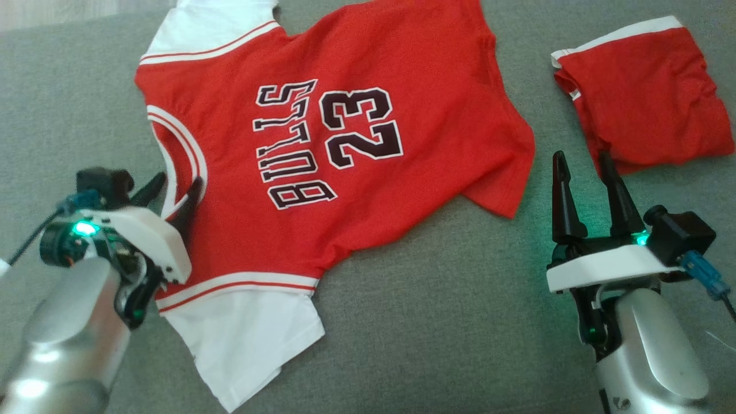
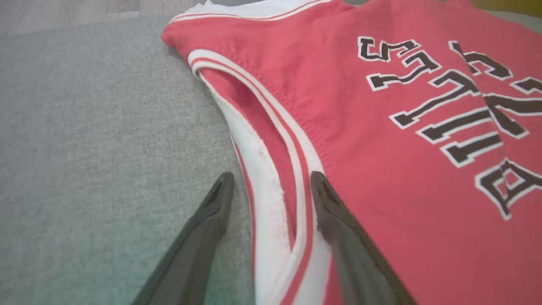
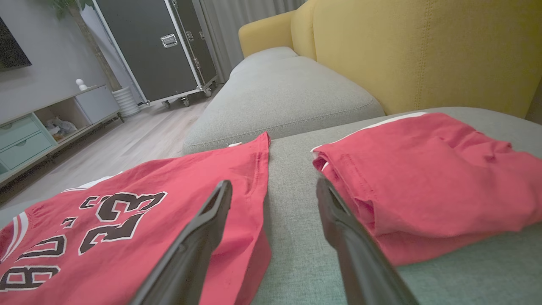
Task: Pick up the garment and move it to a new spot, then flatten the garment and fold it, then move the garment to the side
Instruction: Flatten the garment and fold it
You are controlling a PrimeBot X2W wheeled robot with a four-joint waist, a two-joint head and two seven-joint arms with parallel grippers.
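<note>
A red jersey (image 1: 356,172) with white sleeves and "BULLS 23" on it lies spread flat on the grey sofa seat (image 1: 460,322). My left gripper (image 1: 173,191) is open at the jersey's near-left side. In the left wrist view, the left gripper (image 2: 271,180) has its two fingers on either side of the white-trimmed neckline (image 2: 271,169), low over the cloth. My right gripper (image 1: 582,158) is open and holds nothing. It hovers over bare cushion, between the jersey's hem (image 3: 254,178) and a folded red garment (image 1: 644,92).
The folded red garment (image 3: 423,182) with white trim lies at the seat's far right. The right wrist view shows a yellow sofa back (image 3: 423,51), another grey cushion (image 3: 279,93), a black wheeled case (image 3: 156,42), a pale cabinet (image 3: 25,131) and wooden floor (image 3: 139,135).
</note>
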